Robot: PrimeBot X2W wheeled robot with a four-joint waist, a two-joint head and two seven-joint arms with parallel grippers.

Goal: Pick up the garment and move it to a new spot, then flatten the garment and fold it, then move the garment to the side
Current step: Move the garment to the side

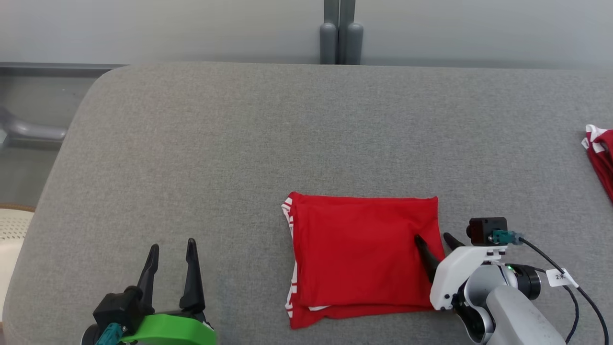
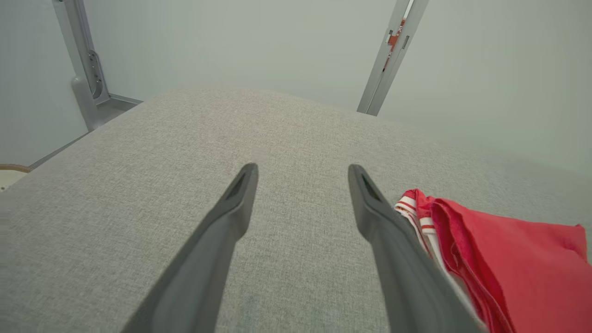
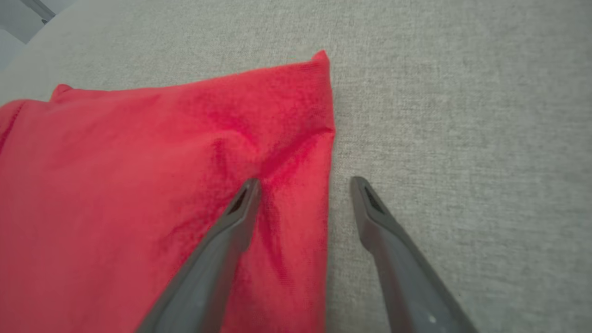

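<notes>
Grey woven fabric covers the broad, round-cornered desk [image 1: 239,143], which runs back to a pale wall where two grey metal posts [image 1: 341,33] stand. Near the front edge, right of centre, lies a red knit garment [image 1: 359,249] with white-striped trim, folded into a neat rectangle of several layers. Its striped hems peek out along the left side and its bottom layer sticks out a little at the front. Another red-and-white cloth [image 1: 601,153] sits well apart at the far right edge.

The right end effector [image 1: 437,241] is spread wide and grips nothing. It straddles the garment's right edge, one finger [image 3: 240,208] pressing into the cloth and dimpling it, the other over bare desk just beside the fold. The left end effector [image 1: 172,245] is also spread wide and empty, hovering over bare desk well to the left.

I judge the fold done, with the shift to the side remaining. This bundle looks light, limp and loosely stacked, so a one-corner pinch would likely let the layers slide open. A hold that catches every layer at the right edge, perhaps matched on the striped left side, should keep it together.
</notes>
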